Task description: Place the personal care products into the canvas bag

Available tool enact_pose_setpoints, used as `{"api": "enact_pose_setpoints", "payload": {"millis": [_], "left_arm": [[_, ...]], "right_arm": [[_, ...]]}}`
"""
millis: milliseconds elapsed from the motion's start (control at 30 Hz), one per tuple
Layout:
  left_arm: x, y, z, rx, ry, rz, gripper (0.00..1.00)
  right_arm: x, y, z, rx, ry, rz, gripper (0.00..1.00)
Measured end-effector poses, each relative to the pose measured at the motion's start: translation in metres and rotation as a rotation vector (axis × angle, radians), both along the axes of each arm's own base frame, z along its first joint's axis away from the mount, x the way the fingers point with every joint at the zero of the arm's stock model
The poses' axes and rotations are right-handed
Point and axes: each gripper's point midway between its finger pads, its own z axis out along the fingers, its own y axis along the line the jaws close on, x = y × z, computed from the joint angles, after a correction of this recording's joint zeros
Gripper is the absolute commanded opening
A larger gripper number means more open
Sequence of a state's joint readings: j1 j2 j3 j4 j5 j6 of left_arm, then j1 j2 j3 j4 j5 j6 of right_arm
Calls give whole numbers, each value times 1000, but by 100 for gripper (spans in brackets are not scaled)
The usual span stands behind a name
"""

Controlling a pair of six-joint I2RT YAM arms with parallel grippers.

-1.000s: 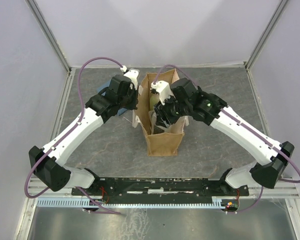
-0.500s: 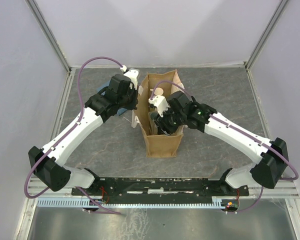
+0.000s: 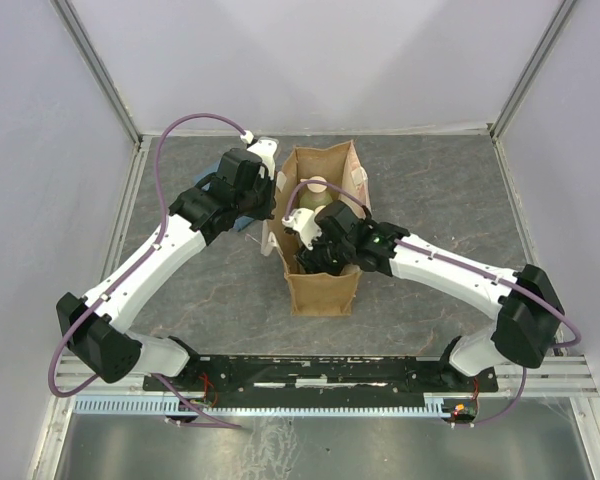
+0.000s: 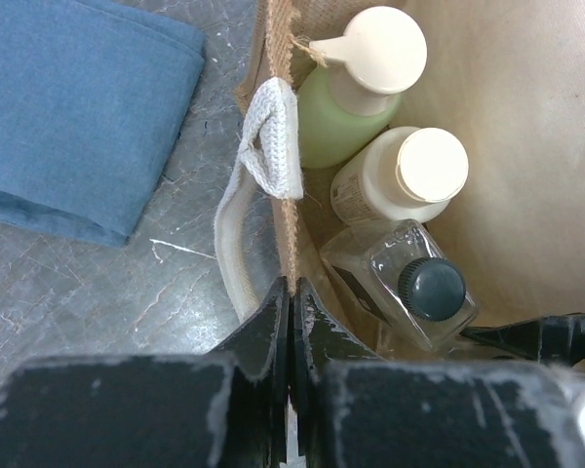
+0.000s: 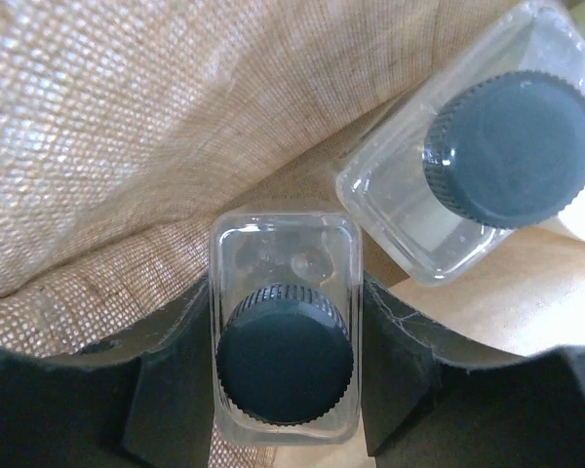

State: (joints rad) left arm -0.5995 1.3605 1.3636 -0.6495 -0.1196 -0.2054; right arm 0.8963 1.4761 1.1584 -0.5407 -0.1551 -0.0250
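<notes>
The tan canvas bag [image 3: 325, 290] stands upright mid-table. My left gripper [image 4: 291, 292] is shut on its left wall [image 4: 285, 146], beside a cream strap handle [image 4: 271, 141]. Inside stand the pale green pump bottle [image 4: 346, 102], the cream cylindrical bottle [image 4: 400, 180] and a clear dark-capped bottle [image 4: 409, 283]. My right gripper [image 5: 285, 331] is down inside the bag [image 5: 107, 127], shut on the second clear dark-capped bottle [image 5: 285, 351]. The other clear bottle [image 5: 483, 166] stands just beside it. In the top view the right gripper [image 3: 320, 250] is in the bag's mouth.
A folded blue cloth [image 4: 73, 107] lies on the grey table left of the bag, under the left arm [image 3: 210, 205]. The workspace is walled on three sides; a metal rail [image 3: 330, 375] runs along the near edge.
My right gripper has lowered deeper into the bag with the clear bottle. The pump bottle's top now shows behind it. The left arm has stayed still.
</notes>
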Motion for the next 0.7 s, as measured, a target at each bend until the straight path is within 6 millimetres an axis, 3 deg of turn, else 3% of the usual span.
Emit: {"api": "enact_pose_setpoints", "payload": {"millis": [67, 133, 300, 400, 500, 567, 600, 700], "left_arm": [[0, 0, 0, 0, 0, 0, 4], [0, 0, 0, 0, -1, 0, 5], [0, 0, 1, 3, -3, -3, 10], [0, 0, 1, 4, -5, -5, 26], [1, 0, 7, -5, -25, -6, 66], [2, 1, 15, -10, -50, -12, 85], [1, 1, 20, -20, -64, -11, 92], [0, 3, 28, -34, -84, -9, 96]], "right_arm": [[0, 4, -1, 1, -11, 4, 5], [-1, 7, -1, 2, -19, 5, 19], [-2, 8, -1, -2, -25, -10, 69], [-3, 1, -1, -25, -21, -35, 98], [-3, -10, 10, -53, -28, -67, 100], [-1, -15, 27, -63, -41, -93, 100], [0, -16, 36, -62, -48, -105, 100], [6, -21, 63, -66, -79, -153, 100]]}}
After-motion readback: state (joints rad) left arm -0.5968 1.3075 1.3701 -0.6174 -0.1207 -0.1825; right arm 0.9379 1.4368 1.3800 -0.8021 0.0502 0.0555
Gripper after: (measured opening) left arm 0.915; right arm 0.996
